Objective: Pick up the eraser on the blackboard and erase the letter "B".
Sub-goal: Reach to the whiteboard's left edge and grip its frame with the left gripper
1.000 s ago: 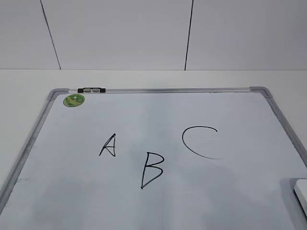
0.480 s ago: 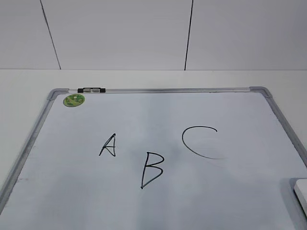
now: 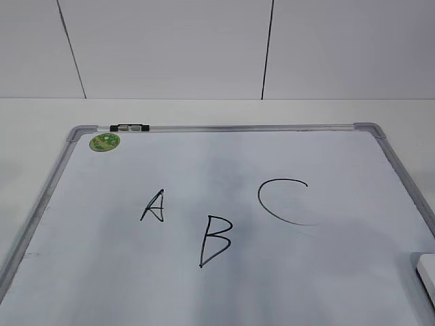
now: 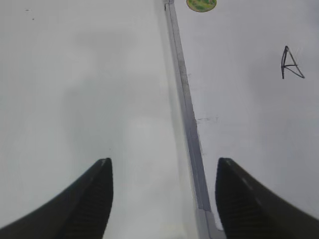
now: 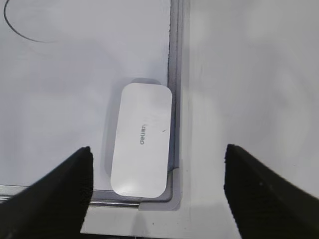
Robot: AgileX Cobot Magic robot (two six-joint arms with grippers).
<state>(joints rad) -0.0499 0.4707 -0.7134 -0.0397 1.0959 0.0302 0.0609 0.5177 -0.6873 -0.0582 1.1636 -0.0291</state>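
- Hovering with fingers spread wide and holding nothing, the right hand (image 5: 157, 191) looks down on the eraser (image 5: 141, 139), which lies flat between its fingers in the blackboard (image 3: 224, 128) corner.
- The left hand (image 4: 164, 199), also spread and holding nothing, straddles the board's frame above the tabletop (image 4: 84, 89).
- The letter "B" (image 3: 215, 240) sits between "A" (image 3: 154, 206) and "C" (image 3: 283, 201).

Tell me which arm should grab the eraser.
Right. The right gripper hangs open over the flat white rounded plastic eraser in the board's corner; the left gripper straddles the silver-grey frame on the opposite side, near the A.
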